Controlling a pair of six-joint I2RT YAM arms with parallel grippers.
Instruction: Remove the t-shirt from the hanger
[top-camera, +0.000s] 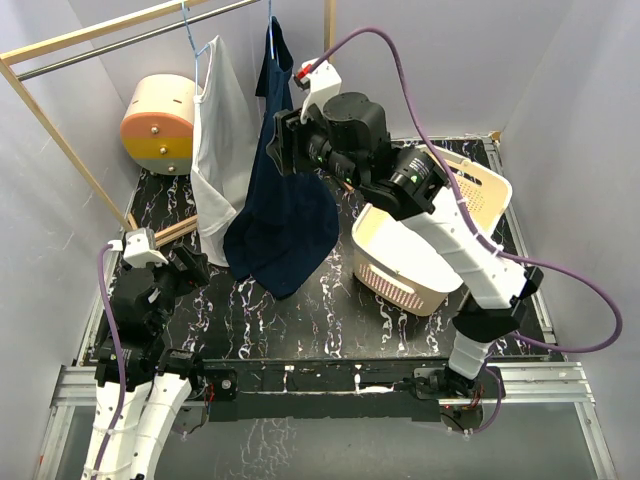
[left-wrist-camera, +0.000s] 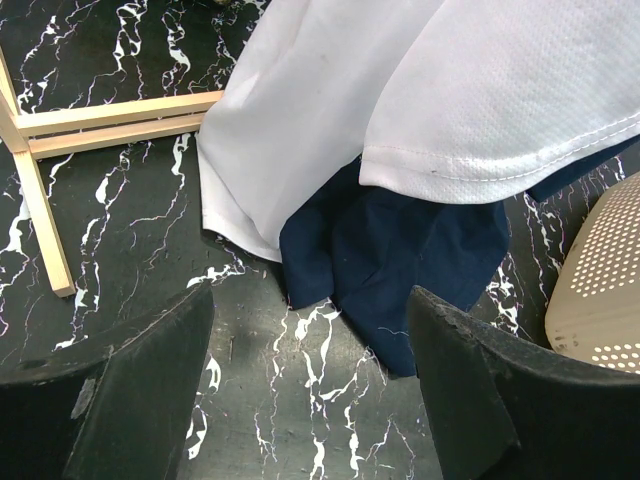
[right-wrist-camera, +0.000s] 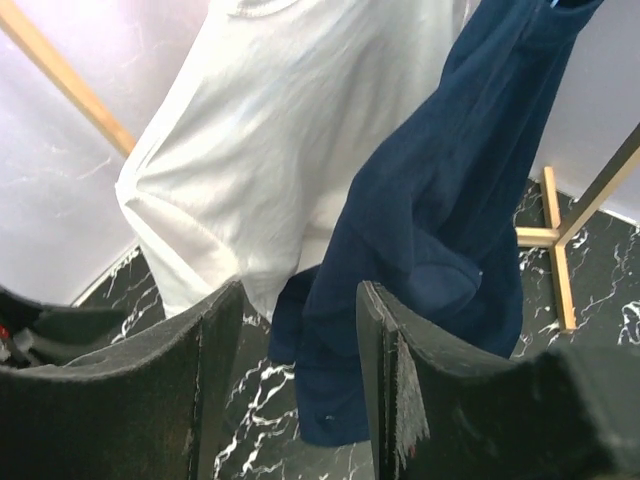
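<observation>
A navy t-shirt (top-camera: 282, 205) hangs from a hanger (top-camera: 270, 22) on the metal rod, its hem pooled on the black marble table. A white t-shirt (top-camera: 222, 140) hangs just left of it on a light blue hanger (top-camera: 196, 45). My right gripper (top-camera: 283, 140) is raised at the navy shirt's upper right edge. In the right wrist view it (right-wrist-camera: 300, 380) is open and empty, with the navy shirt (right-wrist-camera: 440, 200) and white shirt (right-wrist-camera: 280, 130) just beyond. My left gripper (top-camera: 186, 264) is low over the table and wide open (left-wrist-camera: 310, 400). The navy hem (left-wrist-camera: 410, 260) and white hem (left-wrist-camera: 290, 150) lie ahead of it.
A beige perforated basket (top-camera: 430, 240) lies tilted at the right, under my right arm; its edge shows in the left wrist view (left-wrist-camera: 605, 290). A round peach-and-orange container (top-camera: 160, 122) sits at the back left. The rack's wooden frame (top-camera: 60, 130) and foot (left-wrist-camera: 110, 115) stand at the left.
</observation>
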